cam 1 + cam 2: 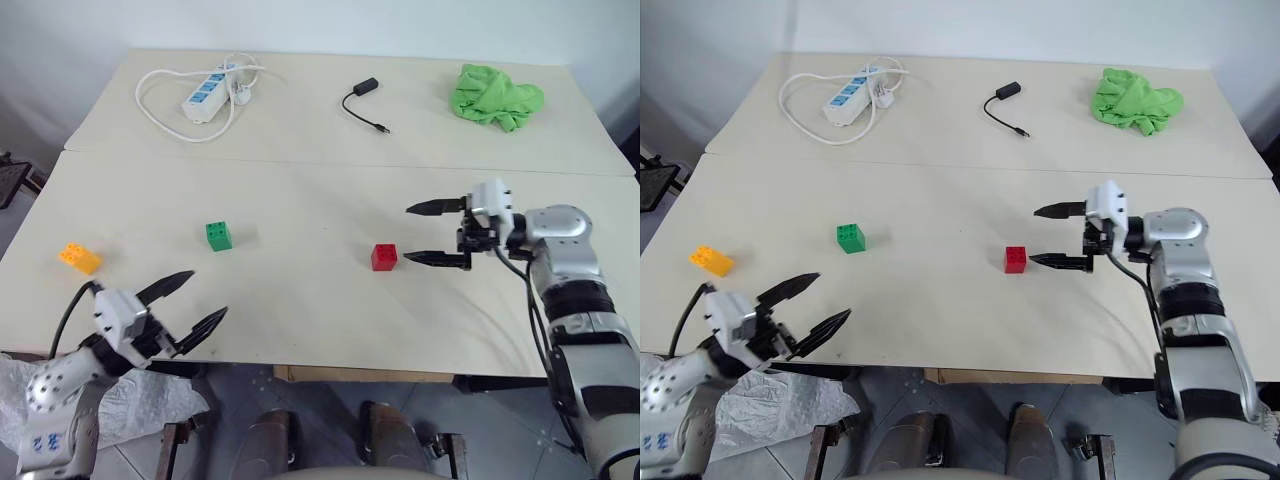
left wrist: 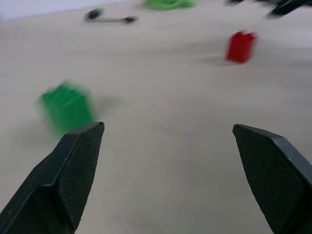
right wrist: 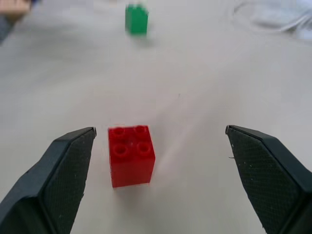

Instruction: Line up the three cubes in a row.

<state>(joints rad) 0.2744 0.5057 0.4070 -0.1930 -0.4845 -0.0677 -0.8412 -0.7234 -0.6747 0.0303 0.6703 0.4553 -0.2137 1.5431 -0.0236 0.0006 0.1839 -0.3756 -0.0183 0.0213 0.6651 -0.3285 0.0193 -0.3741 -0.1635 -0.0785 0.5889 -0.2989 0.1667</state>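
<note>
Three studded cubes stand on the pale table (image 1: 300,300). The red cube (image 1: 384,257) is right of centre, the green cube (image 1: 218,235) left of centre, and the orange-yellow cube (image 1: 79,258) near the left edge. My right gripper (image 1: 424,233) points left at the red cube and is open; the cube stands free just off its near fingertip. In the right wrist view the red cube (image 3: 130,154) sits closer to one finger (image 3: 53,180). My left gripper (image 1: 192,301) is open at the table's front left edge, holding nothing; the green cube (image 2: 67,107) lies beyond it.
At the back of the table lie a white power strip (image 1: 205,93) with its coiled cord, a black adapter with a cable (image 1: 364,88), and a crumpled green cloth (image 1: 494,96). A seam (image 1: 300,163) runs between the two tabletops.
</note>
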